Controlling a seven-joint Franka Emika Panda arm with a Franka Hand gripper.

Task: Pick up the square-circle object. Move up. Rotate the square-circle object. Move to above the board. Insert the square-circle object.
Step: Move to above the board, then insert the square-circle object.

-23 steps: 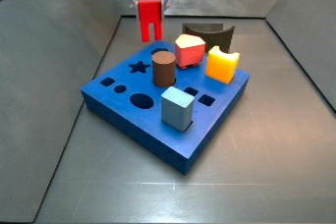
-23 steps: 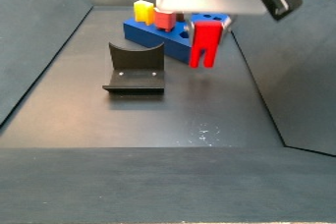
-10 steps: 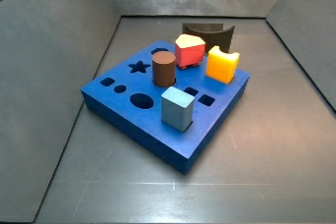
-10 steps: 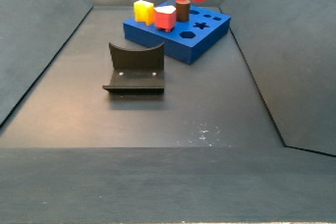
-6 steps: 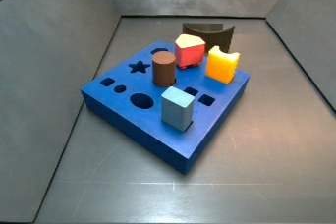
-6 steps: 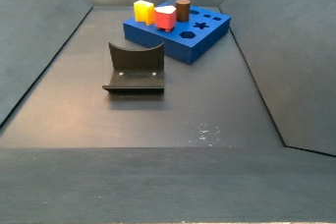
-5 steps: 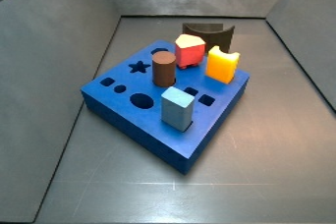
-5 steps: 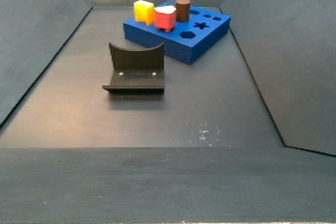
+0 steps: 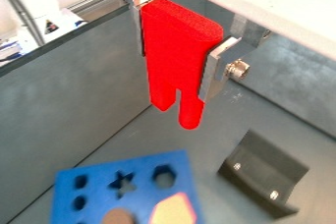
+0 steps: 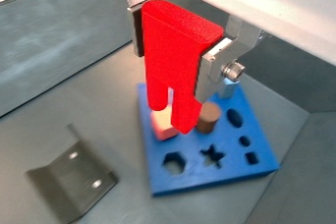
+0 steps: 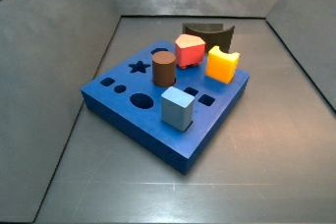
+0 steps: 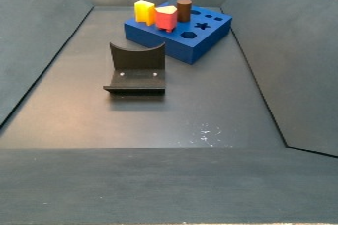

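The square-circle object (image 9: 175, 59) is clamped between the jaws of the gripper (image 10: 179, 39), its two legs pointing down. Far below the jaws lies the board (image 10: 250, 154), and beside the board stands the fixture (image 9: 270, 172). Both side views show no gripper.

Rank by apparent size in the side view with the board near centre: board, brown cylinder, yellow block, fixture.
1. board
2. fixture, partly hidden
3-4. yellow block and brown cylinder look about equal in size

The gripper, gripping the red block, shows only in wrist views.

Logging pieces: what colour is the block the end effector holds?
Bright red square-circle object, clamped in the end effector; clearest in a wrist view.
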